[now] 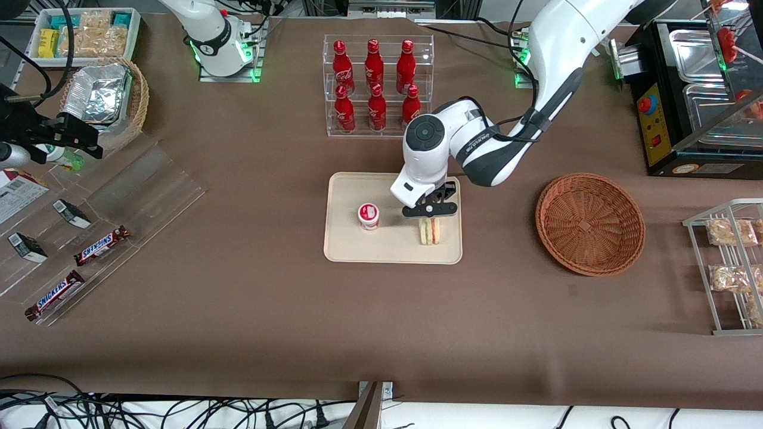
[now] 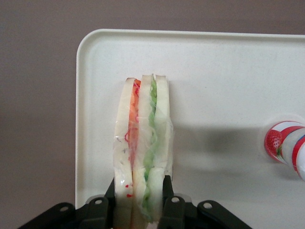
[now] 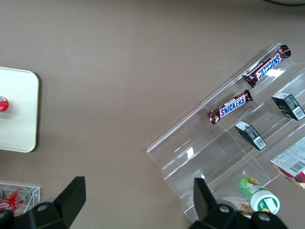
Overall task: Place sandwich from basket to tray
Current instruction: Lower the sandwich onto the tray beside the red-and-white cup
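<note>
The wrapped wedge sandwich (image 1: 430,231) with pale bread and red and green filling stands on edge on the cream tray (image 1: 346,247), near the tray's edge toward the basket. My left gripper (image 1: 430,218) is shut on it from above. In the left wrist view the black fingers (image 2: 167,196) press both bread faces of the sandwich (image 2: 142,143), which rests on the tray (image 2: 219,86). The reddish-brown wicker basket (image 1: 590,223) sits beside the tray, toward the working arm's end, with nothing in it.
A small red-and-white yogurt cup (image 1: 369,215) stands on the tray beside the sandwich. A clear rack of red bottles (image 1: 375,83) stands farther from the front camera than the tray. A wire rack of bagged snacks (image 1: 730,262) lies at the working arm's end.
</note>
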`<state>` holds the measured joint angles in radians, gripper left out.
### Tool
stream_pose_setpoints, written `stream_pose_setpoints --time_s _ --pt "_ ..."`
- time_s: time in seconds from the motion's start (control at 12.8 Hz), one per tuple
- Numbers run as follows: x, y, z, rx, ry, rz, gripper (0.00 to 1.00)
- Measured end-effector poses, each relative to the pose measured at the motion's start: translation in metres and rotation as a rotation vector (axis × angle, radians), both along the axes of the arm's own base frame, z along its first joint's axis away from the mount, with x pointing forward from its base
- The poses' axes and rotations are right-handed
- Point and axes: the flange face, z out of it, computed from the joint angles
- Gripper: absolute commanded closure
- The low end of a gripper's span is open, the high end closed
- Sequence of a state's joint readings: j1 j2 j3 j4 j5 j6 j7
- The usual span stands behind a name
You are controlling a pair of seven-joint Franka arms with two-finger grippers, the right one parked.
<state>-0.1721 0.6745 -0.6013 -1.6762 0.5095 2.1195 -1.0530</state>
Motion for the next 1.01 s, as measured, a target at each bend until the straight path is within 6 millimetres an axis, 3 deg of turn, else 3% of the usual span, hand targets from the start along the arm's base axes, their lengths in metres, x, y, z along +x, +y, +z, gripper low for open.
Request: stream_pose_setpoints --time_s 0.7,0.78,0.94,1.01 --pt "-0.0003 0.0008 -0.0042 0.003 0.007 0.001 0.56" --pt "-0.0003 0.0008 -0.0043 0.003 0.007 0.001 0.41" --pt "-0.0003 0.0008 -0.0043 0.004 0.007 0.001 0.25" --pt "-0.0003 0.0009 -0.0043 0.004 0.008 0.001 0.08"
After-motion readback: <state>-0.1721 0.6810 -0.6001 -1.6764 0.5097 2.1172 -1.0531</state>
